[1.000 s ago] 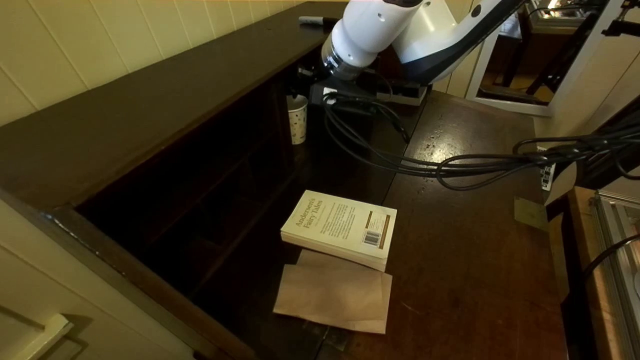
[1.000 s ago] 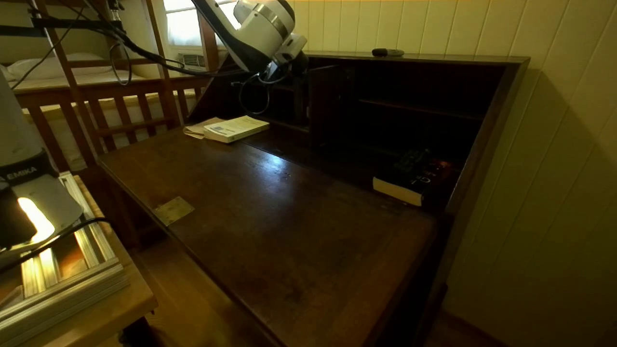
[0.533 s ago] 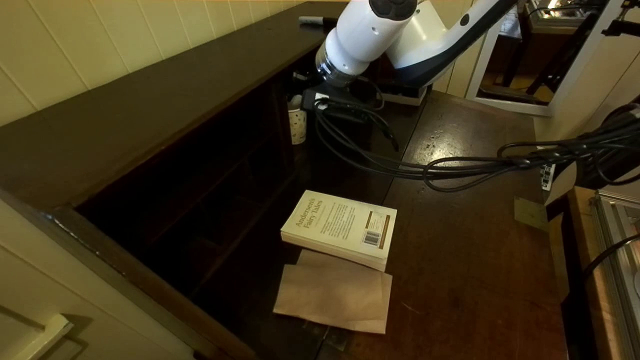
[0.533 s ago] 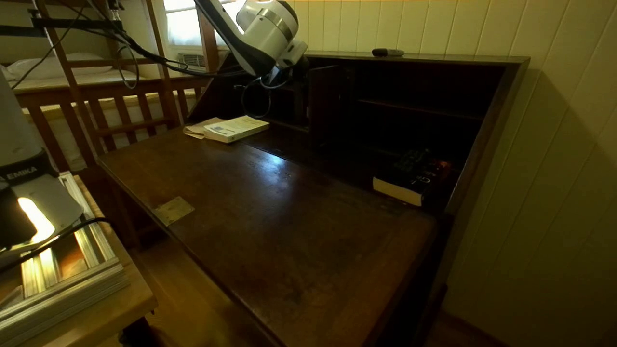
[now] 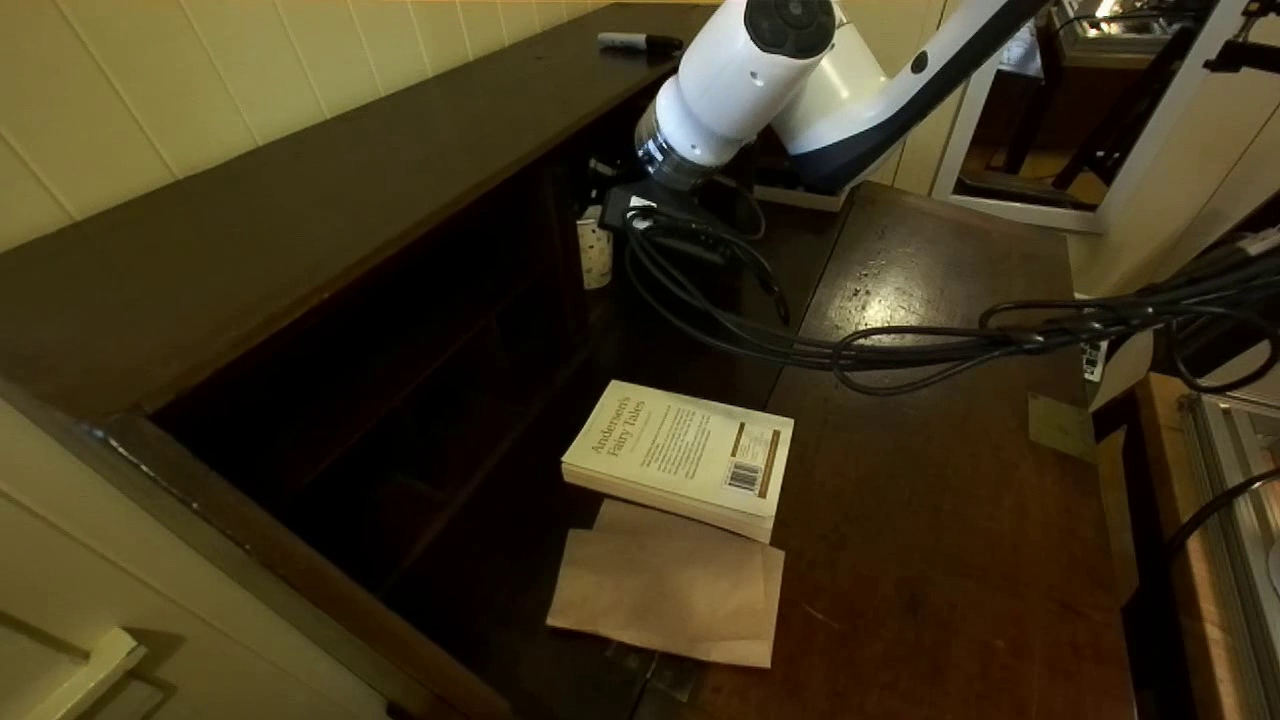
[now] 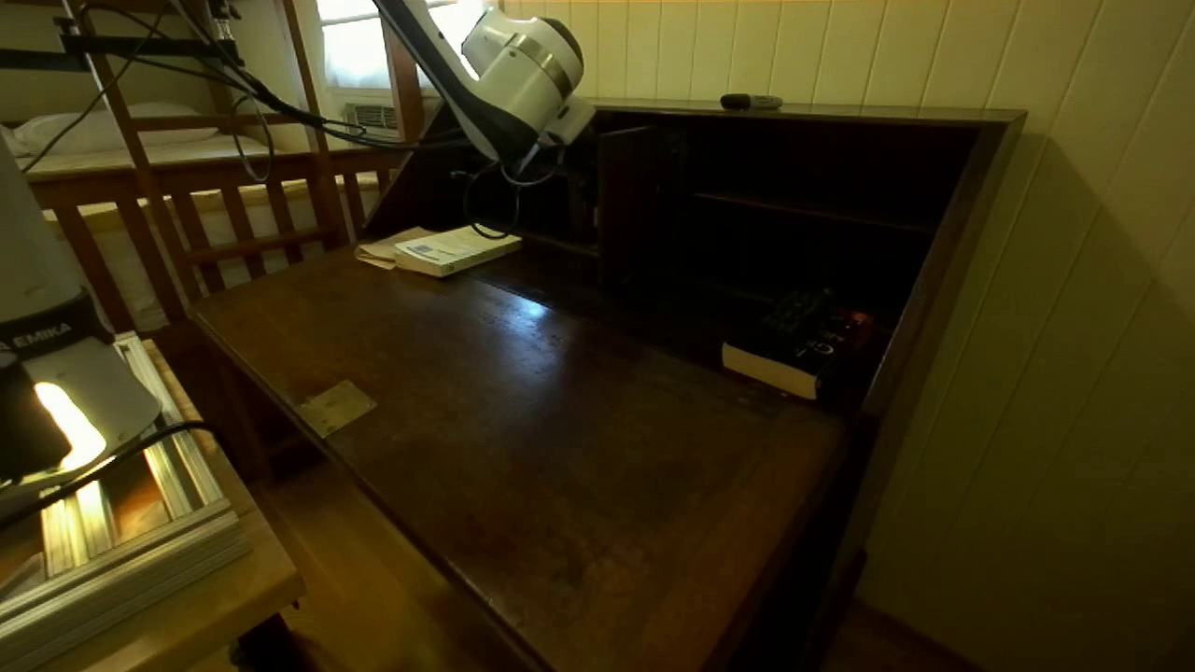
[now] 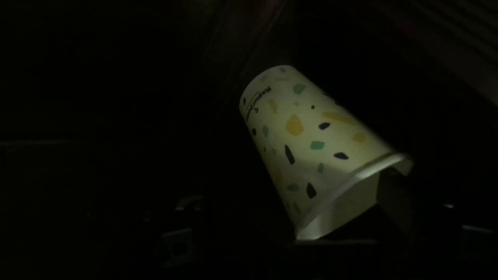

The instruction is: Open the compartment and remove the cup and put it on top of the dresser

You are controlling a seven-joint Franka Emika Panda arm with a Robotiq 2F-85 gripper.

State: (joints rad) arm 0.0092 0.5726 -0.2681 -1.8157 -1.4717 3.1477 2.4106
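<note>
The compartment door (image 6: 630, 203) stands open; grasping the cup (image 5: 596, 256), upright inside, seems the step in hand. The end effector (image 7: 327, 221) is by its rim — wide or narrow, too dark to tell. Next: a gentle grip, then up onto the dresser (image 5: 370, 155).

Near the back edge of the dark brown wooden worktop (image 5: 960, 520), glossy white rounded arm links (image 5: 730, 90) carry a round black end cap (image 5: 792, 24), a metallic silver ring (image 5: 662, 155) and a dark underside panel (image 5: 840, 163). A black boxy housing (image 5: 672, 200) bears a small white label (image 5: 641, 207), and a bundle of thin black cables (image 5: 1090, 325) crosses above the front edge. Beyond that edge, a pale grey column-shaped base (image 6: 33, 243) wears a black band (image 6: 42, 336) lettered "EMIKA" above a glowing strip (image 6: 70, 425).
</note>
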